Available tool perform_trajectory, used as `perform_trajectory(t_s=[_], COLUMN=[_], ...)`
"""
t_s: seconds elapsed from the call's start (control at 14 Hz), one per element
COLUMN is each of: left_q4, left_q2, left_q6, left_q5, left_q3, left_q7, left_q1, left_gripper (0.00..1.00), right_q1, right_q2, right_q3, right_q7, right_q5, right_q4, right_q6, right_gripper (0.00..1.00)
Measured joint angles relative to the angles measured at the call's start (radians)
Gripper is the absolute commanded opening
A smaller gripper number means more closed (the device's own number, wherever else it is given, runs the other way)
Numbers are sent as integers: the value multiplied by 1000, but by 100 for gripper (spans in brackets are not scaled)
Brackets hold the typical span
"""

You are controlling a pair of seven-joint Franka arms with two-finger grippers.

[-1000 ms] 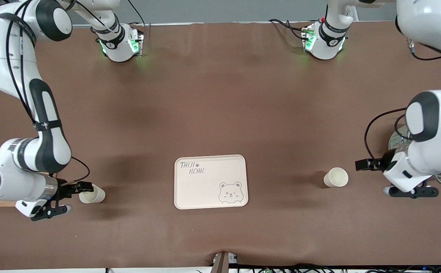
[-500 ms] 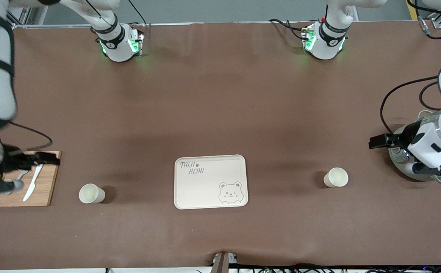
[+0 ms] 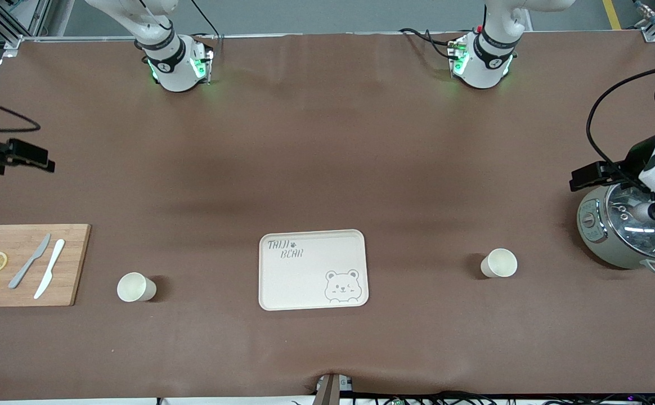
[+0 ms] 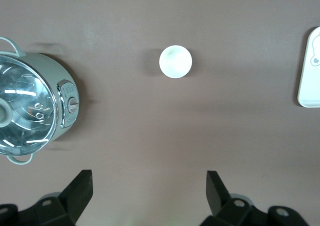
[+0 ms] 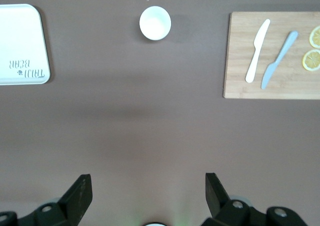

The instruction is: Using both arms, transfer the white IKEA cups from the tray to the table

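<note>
Both white cups stand upright on the brown worktop, off the tray, which lies bare between them; one cup sits toward the right arm's end, near the wooden cutting board, the other cup toward the left arm's end, near the lidded pot; by how things lie, the move looks complete. The left gripper hangs over bare worktop beside the pot, jaws spread wide and holding nothing; the right gripper is likewise released and empty, up over the worktop at its own end. The cups look light, thin-walled and smooth, probably rigid but easy to tip or let slip; their taper suggests a hold across the wall just under the rim, with gentle pressure, would suit best.
</note>
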Motion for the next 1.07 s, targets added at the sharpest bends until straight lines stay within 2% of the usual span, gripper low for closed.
perform_trajectory(t_s=[0.14, 0.29, 0.79, 1.07], left_q4=[-9, -19, -108, -129], left_q2=[-28, -59, -161, -182], left_q6=[0, -2, -6, -6], left_q5=[4, 5, 12, 59], left_q3=[-2, -2, -31, -55], left_q7=[-1, -1, -20, -21], left_q1=[0, 0, 0, 0], left_gripper=[100, 100, 100, 100], right_q1=[0, -3, -9, -9], right_q2=[-86, -126, -125, -125], right_q3=[-2, -8, -16, -16], right_q7=[6, 7, 7, 7], right_q5=[-3, -4, -3, -3], right_q4=[-75, -109, -138, -138], right_q6=[28, 37, 69, 69], right_gripper=[100, 100, 100, 100])
